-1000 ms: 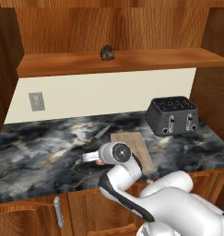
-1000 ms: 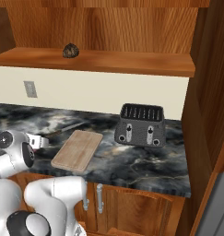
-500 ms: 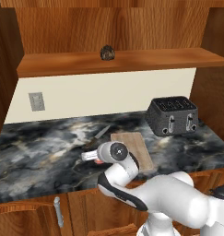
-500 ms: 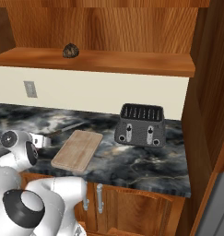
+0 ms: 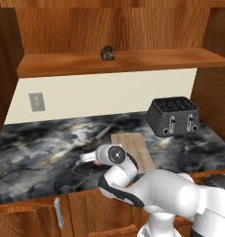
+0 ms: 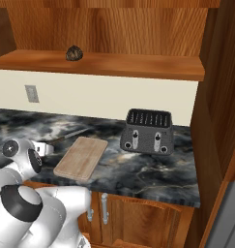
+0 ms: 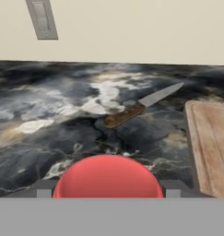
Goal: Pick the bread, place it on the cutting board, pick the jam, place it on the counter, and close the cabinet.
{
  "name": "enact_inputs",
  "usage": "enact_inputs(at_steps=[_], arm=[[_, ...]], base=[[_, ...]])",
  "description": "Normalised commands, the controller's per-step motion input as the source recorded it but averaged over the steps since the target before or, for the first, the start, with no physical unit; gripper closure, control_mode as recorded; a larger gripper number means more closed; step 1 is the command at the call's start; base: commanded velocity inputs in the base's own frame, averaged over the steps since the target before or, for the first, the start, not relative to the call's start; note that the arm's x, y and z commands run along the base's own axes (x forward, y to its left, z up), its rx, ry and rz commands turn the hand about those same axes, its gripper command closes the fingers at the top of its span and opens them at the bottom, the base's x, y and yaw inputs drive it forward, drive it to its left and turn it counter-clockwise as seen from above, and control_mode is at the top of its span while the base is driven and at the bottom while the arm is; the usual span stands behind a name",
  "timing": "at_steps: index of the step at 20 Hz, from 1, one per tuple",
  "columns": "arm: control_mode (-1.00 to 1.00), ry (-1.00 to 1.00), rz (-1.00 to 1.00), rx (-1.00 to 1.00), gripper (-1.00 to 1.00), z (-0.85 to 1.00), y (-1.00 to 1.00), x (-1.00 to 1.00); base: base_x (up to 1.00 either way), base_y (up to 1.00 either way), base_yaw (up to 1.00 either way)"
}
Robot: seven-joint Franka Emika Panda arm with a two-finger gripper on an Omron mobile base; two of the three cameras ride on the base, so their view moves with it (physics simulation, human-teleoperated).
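The bread [image 5: 107, 53] [image 6: 74, 53], a dark speckled lump, sits on the inner shelf of the open cabinet [image 5: 132, 28] [image 6: 114, 29]. The tan cutting board [image 5: 133, 149] [image 6: 81, 157] [image 7: 210, 143] lies bare on the dark marble counter [image 5: 35, 148] [image 6: 138, 174] [image 7: 49, 133]. My gripper [image 5: 89, 157] [image 6: 45, 147] [image 7: 107, 190] hovers low over the counter, just left of the board. It is shut on the jam [image 7: 107, 177], which shows as a red dome between the fingertips [image 7: 43, 190].
A knife [image 7: 141, 107] [image 5: 102, 133] with a brown handle lies on the counter ahead of the gripper, beside the board. A black toaster [image 5: 174, 115] [image 6: 147, 131] stands at the right. A wall socket [image 5: 36, 102] [image 7: 42, 19] is on the cream backsplash.
The hand has stayed almost in place over the counter. The arm's elbow and white body have swung behind it.
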Motion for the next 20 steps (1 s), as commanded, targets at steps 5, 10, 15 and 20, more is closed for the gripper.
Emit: enact_inputs(at_steps=[5,10,15,20], arm=[[-1.00,-0.05,0.00,0.00,1.00,-0.07,0.00,0.05],[-1.00,-0.03,0.00,0.00,1.00,-0.09,0.00,0.04],[-1.00,0.00,0.00,0.00,1.00,-0.13,0.00,0.00],[-1.00,0.00,0.00,0.00,1.00,-0.15,0.00,0.00]], base=[[0.00,0.00,0.00],[0.00,0.00,0.00],[0.00,0.00,0.00],[0.00,0.00,0.00]])
